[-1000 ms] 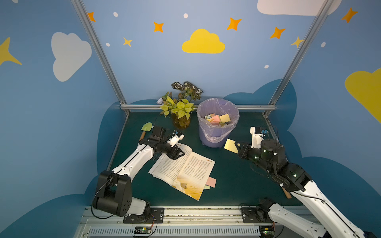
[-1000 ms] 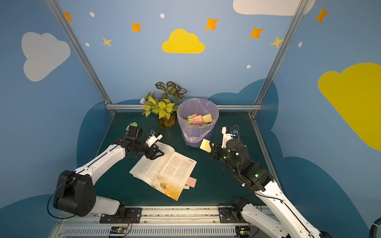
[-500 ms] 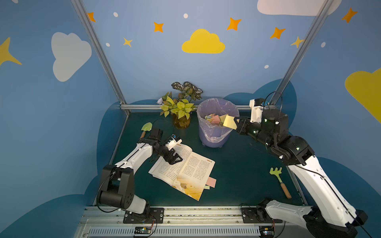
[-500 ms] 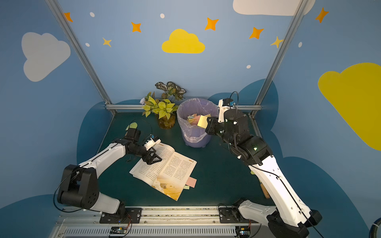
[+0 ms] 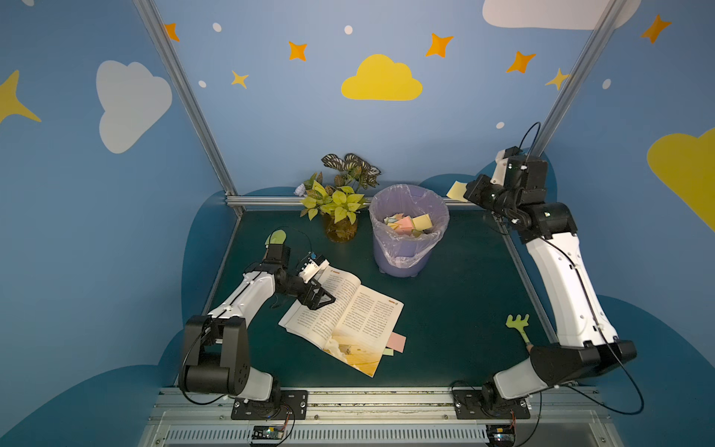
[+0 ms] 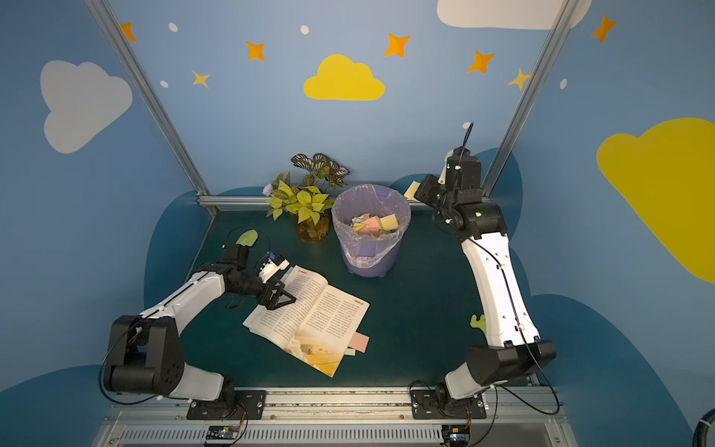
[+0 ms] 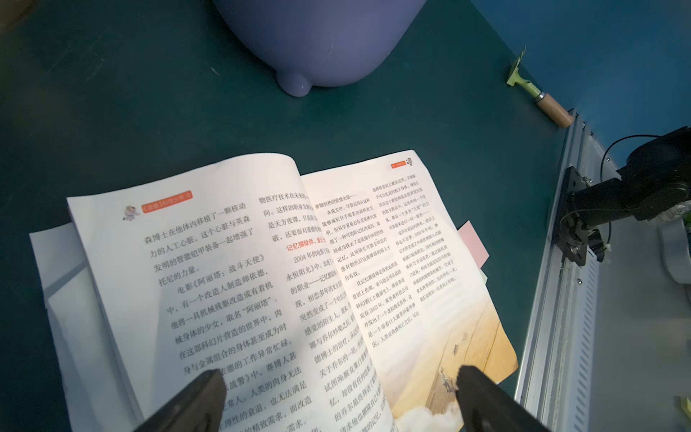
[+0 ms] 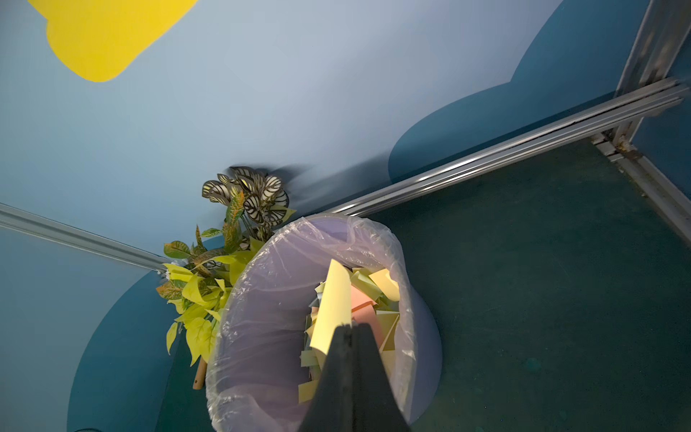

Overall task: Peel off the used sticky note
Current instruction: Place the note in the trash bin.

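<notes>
A yellow sticky note (image 5: 456, 190) (image 6: 412, 189) (image 8: 331, 306) hangs in the air above the right rim of the purple bin (image 5: 402, 255) (image 6: 367, 255) (image 8: 261, 299). My right gripper (image 5: 469, 193) (image 6: 422, 192) (image 8: 349, 329) is shut on its edge. The open book (image 5: 348, 313) (image 6: 309, 317) (image 7: 280, 280) lies on the green mat. A pink note (image 5: 396, 342) (image 6: 360, 341) (image 7: 473, 243) sticks out from under its right page. My left gripper (image 5: 321, 300) (image 6: 281, 298) (image 7: 340, 389) hovers open over the book's left page, holding nothing.
The bin holds several discarded notes. A potted plant (image 5: 340, 201) stands left of it. A green trowel (image 5: 276, 237) lies at the back left and a green rake (image 5: 518, 325) (image 7: 538, 93) near the right rail. Metal frame rails border the mat.
My right arm has risen from the mat beside the bin to above its right rim, carrying the yellow note. My left gripper has stayed open and shifted slightly along the book's left page.
</notes>
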Controlling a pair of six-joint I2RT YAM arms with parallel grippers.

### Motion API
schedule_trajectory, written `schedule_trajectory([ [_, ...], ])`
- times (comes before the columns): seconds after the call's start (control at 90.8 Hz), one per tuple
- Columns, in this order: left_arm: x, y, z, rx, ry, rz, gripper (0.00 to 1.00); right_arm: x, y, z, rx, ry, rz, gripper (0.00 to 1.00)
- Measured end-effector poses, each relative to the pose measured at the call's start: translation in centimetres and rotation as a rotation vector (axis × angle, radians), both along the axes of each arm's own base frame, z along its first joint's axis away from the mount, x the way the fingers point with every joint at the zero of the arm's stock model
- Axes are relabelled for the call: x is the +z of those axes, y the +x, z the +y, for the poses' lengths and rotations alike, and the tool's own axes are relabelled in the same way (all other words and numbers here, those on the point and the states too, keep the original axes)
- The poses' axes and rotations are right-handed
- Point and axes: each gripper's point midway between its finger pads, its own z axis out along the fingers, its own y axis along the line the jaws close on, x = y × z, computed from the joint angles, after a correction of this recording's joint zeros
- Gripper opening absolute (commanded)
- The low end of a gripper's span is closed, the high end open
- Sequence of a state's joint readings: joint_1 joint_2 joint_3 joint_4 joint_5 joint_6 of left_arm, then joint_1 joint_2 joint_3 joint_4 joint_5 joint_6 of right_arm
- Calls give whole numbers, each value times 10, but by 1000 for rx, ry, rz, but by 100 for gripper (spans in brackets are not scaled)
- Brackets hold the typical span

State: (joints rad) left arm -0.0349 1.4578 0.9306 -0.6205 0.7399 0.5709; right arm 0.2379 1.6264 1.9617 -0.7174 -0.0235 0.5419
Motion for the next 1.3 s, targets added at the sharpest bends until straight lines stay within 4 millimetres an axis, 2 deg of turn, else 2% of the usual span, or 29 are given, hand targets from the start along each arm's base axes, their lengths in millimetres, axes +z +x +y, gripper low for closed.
schedule_trajectory([
  [0.121,4,-3,-2,-7,-22,-3,100,-36,24,25,42,-34,77,0],
  [0.286,3,-7,-4,-12,-39,6,100,-69,31,65,111,-120,137,0],
  [0.463,0,-9,-5,-10,-49,16,100,-69,33,98,158,-210,117,0],
  [0.595,0,-8,-5,-7,-54,15,100,-68,36,113,166,-282,97,0],
  [0.705,-1,-8,-6,-5,-56,13,100,-73,36,117,164,-331,102,8],
  [0.76,-1,-8,-6,-5,-56,7,100,-75,36,117,160,-352,105,20],
  [0.848,0,-10,-5,-5,-56,2,100,-78,36,113,152,-380,112,48],
  [0.892,1,-10,-5,-5,-56,-2,100,-79,35,111,148,-396,115,58],
  [0.958,2,-9,-5,-5,-57,-8,100,-79,34,110,144,-416,116,67],
  [1.145,2,-9,-5,-4,-56,-8,100,-81,29,113,148,-467,114,82],
  [1.299,1,-9,-5,-3,-51,-9,100,-81,21,125,180,-499,104,85],
])
